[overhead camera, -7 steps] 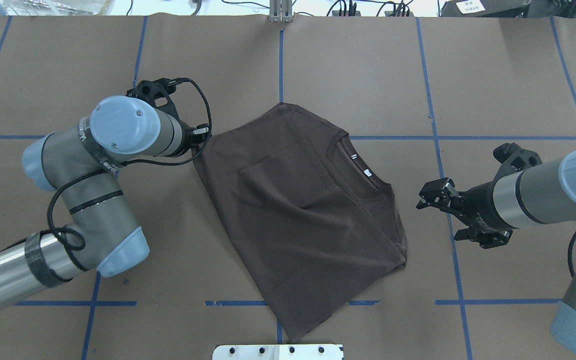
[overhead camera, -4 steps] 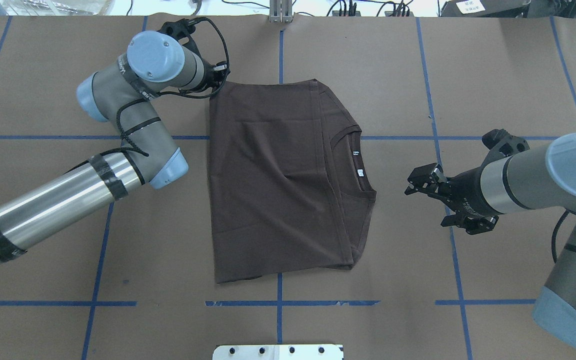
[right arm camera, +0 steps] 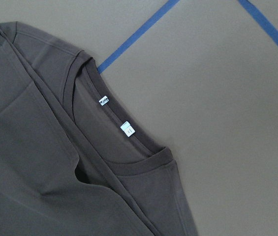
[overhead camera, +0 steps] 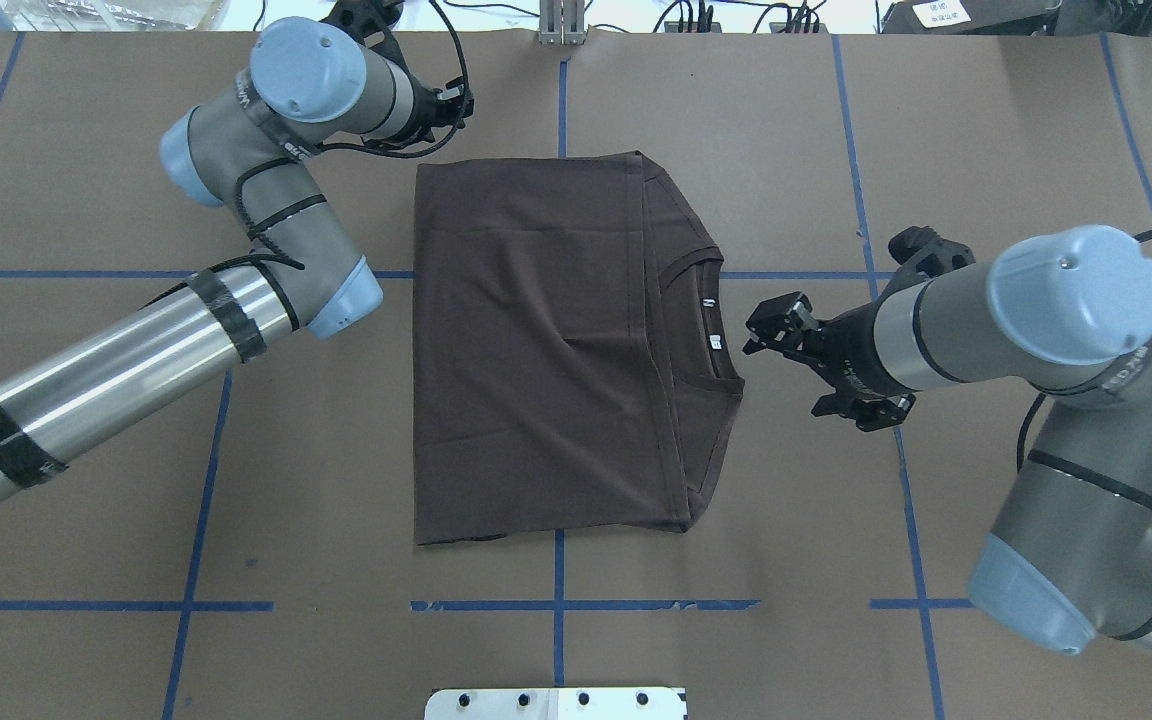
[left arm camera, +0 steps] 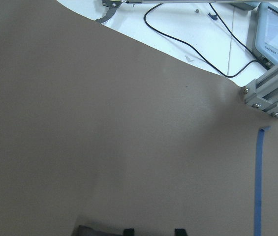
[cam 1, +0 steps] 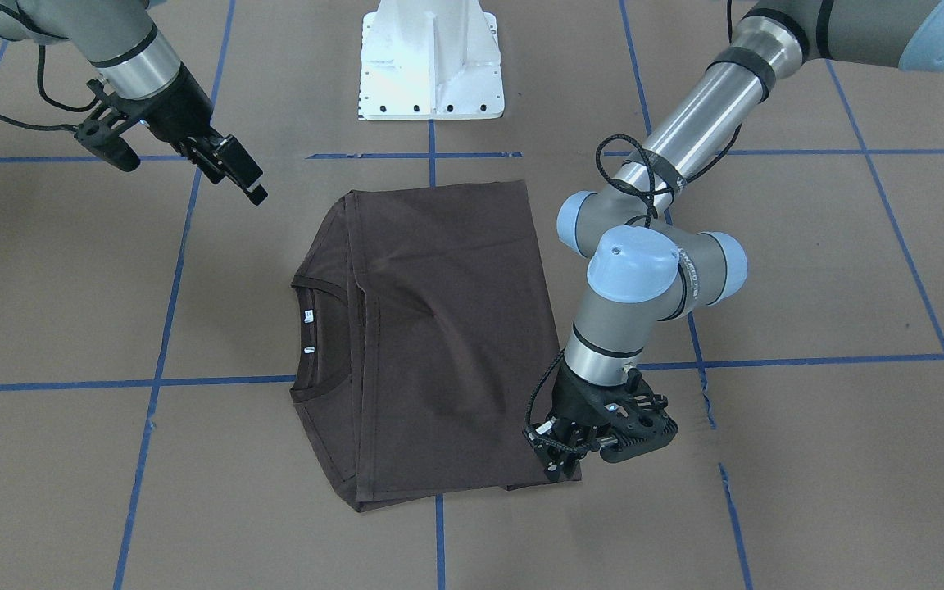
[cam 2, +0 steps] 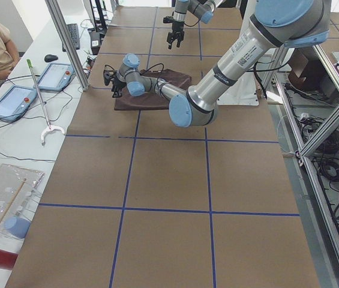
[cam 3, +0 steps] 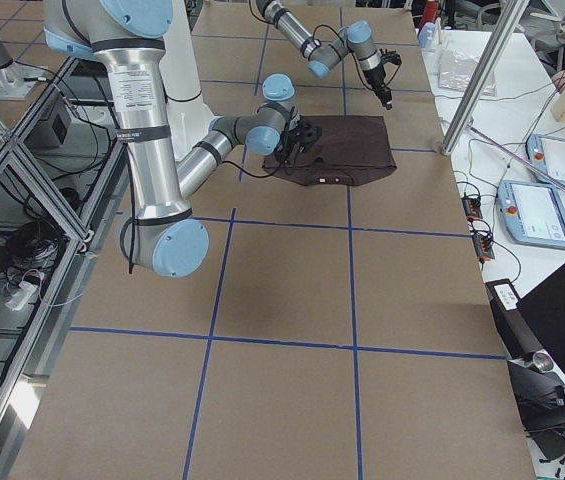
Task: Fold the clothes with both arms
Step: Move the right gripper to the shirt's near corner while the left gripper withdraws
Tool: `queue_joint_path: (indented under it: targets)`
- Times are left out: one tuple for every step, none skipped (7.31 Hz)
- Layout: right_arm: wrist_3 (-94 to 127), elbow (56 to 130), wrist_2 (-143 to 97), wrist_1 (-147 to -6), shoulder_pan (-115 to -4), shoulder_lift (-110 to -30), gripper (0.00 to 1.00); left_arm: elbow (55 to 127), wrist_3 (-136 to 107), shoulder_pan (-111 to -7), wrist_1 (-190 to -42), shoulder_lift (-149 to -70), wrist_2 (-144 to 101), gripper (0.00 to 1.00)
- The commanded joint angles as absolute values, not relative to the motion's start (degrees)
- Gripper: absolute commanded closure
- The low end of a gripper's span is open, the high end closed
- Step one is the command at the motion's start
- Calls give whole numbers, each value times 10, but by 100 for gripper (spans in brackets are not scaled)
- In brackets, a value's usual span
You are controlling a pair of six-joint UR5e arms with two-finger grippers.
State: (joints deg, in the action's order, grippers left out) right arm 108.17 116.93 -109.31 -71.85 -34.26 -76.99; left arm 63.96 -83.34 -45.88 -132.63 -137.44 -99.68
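On the counter (overhead camera: pixel 986 150), folded T-shirt (overhead camera: pixel 536 350) is laid flat. Left tool (cam 1: pixel 555 465) is held spread at its corner; right tool (overhead camera: pixel 784 378) is held spread beside the collar (overhead camera: pixel 706 262).

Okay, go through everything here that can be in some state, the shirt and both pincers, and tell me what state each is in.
T-shirt: folded, lying flat on the table, collar exposed.
Left pincer: open, holding nothing, above the shirt's corner.
Right pincer: open, empty, near the collar, clear of the shirt.
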Motion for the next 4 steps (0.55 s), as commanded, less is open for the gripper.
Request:
queue_joint_path:
  targets:
    - [1085,1138,-1004,-720,-249,-745,0,840,-847,-460,-1327,-1218,-1047,50]
    - [1086,1129,-981,-721,-222,-744,2,864,-849,-458,-1325,-1195,-1048,49]
    - [1090,1110,-977,-722,-211,-735,5,867,-852,-458,-1325,-1184,-1047,48]
    - [1091,1090,-965,-727,-200,-723,6,870,-861,-456,-1325,-1172,-1049,48]
